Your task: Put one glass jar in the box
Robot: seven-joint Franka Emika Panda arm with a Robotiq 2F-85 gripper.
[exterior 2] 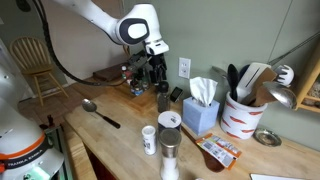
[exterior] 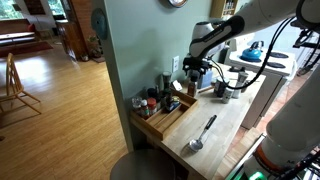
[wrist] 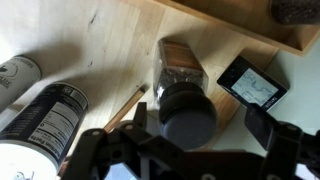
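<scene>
While the Robotiq gripper (wrist: 195,138) is hovering with its fingers spread wide and gripping nothing, the clear glass jar with a black lid (wrist: 183,95) is sitting directly beneath it, apparently upright, between the two fingers. It is standing on the pale wooden counter (wrist: 100,40), just outside the long shallow light-wood box (wrist: 240,25), which is lying beyond the jar. A small black device with a pale screen (wrist: 250,82) is crowding one side and a black-and-white labelled container (wrist: 45,110) the other. A descending open finger is possibly risking the device.
</scene>
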